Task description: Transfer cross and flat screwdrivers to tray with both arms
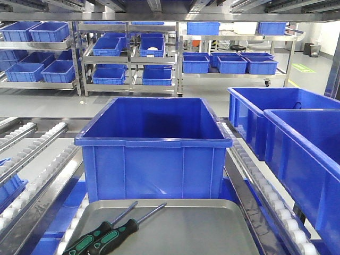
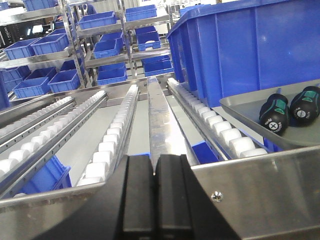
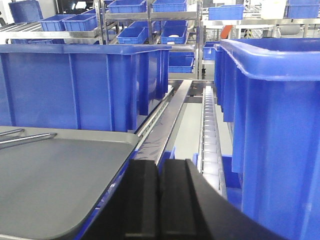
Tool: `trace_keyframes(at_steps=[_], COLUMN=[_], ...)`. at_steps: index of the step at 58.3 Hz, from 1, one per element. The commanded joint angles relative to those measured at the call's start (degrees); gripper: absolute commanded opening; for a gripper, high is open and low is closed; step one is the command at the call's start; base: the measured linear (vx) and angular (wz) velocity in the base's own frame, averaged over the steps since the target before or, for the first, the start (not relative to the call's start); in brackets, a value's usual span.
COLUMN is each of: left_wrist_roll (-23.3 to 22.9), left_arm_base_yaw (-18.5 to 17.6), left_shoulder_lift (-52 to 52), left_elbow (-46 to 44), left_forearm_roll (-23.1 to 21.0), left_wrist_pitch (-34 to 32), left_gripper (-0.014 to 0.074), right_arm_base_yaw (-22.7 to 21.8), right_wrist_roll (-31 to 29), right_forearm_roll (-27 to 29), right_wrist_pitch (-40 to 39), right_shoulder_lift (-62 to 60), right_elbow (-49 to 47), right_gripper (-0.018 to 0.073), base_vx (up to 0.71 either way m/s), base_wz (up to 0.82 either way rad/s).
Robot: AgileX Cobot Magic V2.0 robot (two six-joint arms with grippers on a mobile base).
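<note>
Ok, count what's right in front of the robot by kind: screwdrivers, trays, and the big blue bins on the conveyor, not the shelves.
Slim black-and-green-handled screwdrivers: 2
Flat grey metal tray: 1
Deep blue plastic bins: 3
Total: 6

Roller conveyor (image 1: 37, 159) carries grey tray (image 1: 212, 228) and a blue bin (image 1: 154, 154) behind it
</note>
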Motion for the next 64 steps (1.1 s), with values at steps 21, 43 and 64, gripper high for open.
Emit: trace_keyframes(at_steps=[21,43,64], left_wrist_roll=[-0.41,-0.41,-0.41], left_arm_base_yaw=[0.15,0.15,0.15], left_shoulder_lift=[-0.93,-0.98,-0.98], left_elbow=[1.76,1.76,1.76], left_forearm_roll=[-0.05,0.06,0.06], left_wrist_pitch=[-4.51,-4.47,-4.54], left_gripper=[-0.0001,-0.0001,-0.0001], right_arm_base_yaw=[-0.27,-11.92,-12.84], right_wrist_roll=[19.91,30.29,30.29], right_forearm_roll=[-19.87,-30.38,-29.84], right_wrist_pitch=[-4.39,11.40,10.83], right_shoulder_lift=[-2.01,-24.10,-24.22], right_elbow=[4.26,11.62,11.62], right_gripper=[-0.0009,-0.0009,-0.0009], base_vx=[0.00,0.00,0.00], base_wz=[0.00,0.00,0.00])
